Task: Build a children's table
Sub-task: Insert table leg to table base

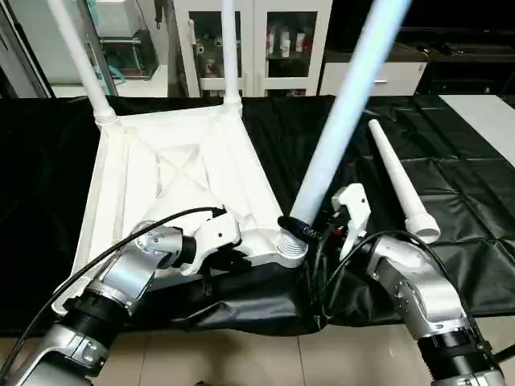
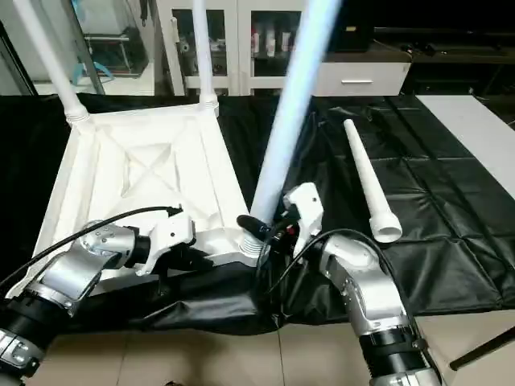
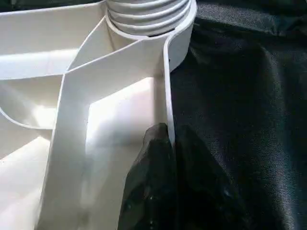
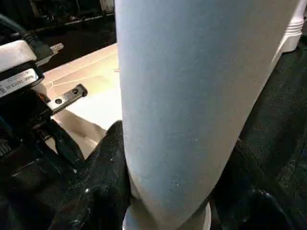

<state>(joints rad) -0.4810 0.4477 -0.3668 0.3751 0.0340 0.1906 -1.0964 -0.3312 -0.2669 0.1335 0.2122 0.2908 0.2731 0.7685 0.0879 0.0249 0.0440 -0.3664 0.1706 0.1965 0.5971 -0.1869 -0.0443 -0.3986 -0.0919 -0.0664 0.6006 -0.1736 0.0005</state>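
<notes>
White glass-door cabinets [image 1: 257, 40], tiled floor [image 1: 241, 358]

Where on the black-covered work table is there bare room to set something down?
Bare black cover lies right of the loose leg, and behind it toward the cabinets. Crowded: the near edge, where the left gripper pinches the tabletop rim and the right gripper clasps the third leg at its socket.
</notes>
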